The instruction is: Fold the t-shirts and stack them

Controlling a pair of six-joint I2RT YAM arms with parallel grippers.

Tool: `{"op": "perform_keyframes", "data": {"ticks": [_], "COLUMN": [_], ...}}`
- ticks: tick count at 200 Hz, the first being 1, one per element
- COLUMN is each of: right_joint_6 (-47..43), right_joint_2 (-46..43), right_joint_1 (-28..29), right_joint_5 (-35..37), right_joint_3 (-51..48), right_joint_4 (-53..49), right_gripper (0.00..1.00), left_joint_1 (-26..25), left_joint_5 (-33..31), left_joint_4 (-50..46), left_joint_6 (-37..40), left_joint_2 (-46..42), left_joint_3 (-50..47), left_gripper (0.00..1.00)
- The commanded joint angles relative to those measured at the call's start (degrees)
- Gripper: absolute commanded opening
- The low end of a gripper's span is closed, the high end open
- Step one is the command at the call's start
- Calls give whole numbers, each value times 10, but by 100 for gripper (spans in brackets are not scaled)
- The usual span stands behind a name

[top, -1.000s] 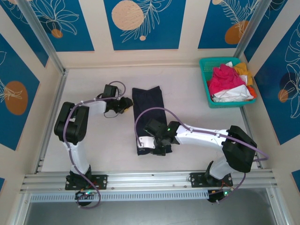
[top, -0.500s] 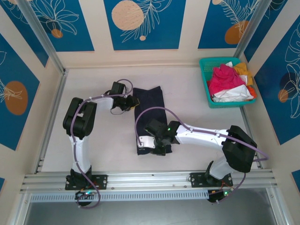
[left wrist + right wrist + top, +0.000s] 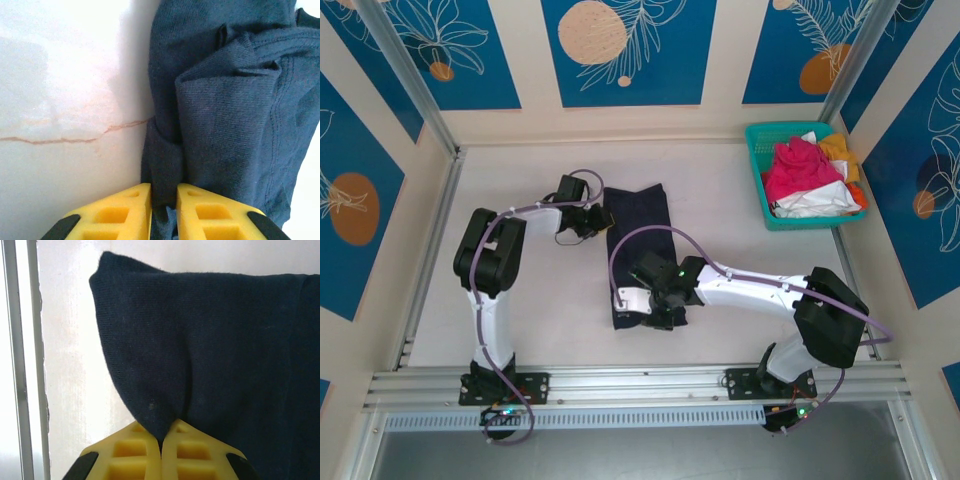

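- Navy t-shirt [image 3: 640, 212] lies mid-table as a long folded strip running far to near. Bare table [image 3: 740, 270] is on both sides of it.
- Its near end sits close to the near rail [image 3: 640, 380]. The right wrist view shows that corner [image 3: 210, 340] just beside the rail [image 3: 20, 365], so we have little room there.
- There's plenty of open surface left of the strip out to the side rail [image 3: 425, 260], and far of it up to the back wall.
- Left gripper [image 3: 603, 220] is at the strip's left edge near the far end. In the left wrist view it [image 3: 164, 192] is narrow, with pads either side of a fold of the shirt's [image 3: 225, 125] edge and cloth in the gap.
- Right gripper [image 3: 653, 310] is on the near end. It [image 3: 161, 429] is pinched tight on the edge between the corners, with cloth drawn into the seam between the pads.
- The right arm's purple cable [image 3: 665, 232] loops across over the strip's middle.
- Teal basket [image 3: 757, 170] is in the far right corner, well apart from both arms. It holds a heap of a magenta shirt [image 3: 800, 170], a white shirt [image 3: 810, 203] and an orange shirt [image 3: 837, 148].
- Versus a second ago, the left gripper was off the cloth on bare table; it has moved right onto the edge, and its elbow has swung right.
- Right arm, strip and basket are unchanged.
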Motion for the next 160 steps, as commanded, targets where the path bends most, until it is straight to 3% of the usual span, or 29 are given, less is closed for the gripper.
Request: {"op": "perform_keyframes", "data": {"ticks": [1, 27, 83, 160], "right_joint_6": [3, 2, 2, -77], "right_joint_2": [-16, -19, -58, -56], "right_joint_1": [-6, -6, -7, -55], "right_joint_5": [-18, -19, -70, -36], "right_joint_3": [3, 9, 56, 168], "right_joint_4": [-2, -10, -87, -159], "right_gripper": [0, 0, 0, 0], "left_joint_1": [-3, -6, -8, -24], "left_joint_5": [0, 16, 49, 71], "left_joint_4": [-10, -7, -16, -24], "left_joint_6": [6, 6, 34, 61], "left_joint_2": [10, 31, 12, -66], "left_joint_3": [-2, 13, -19, -148], "left_gripper": [19, 0, 0, 0]}}
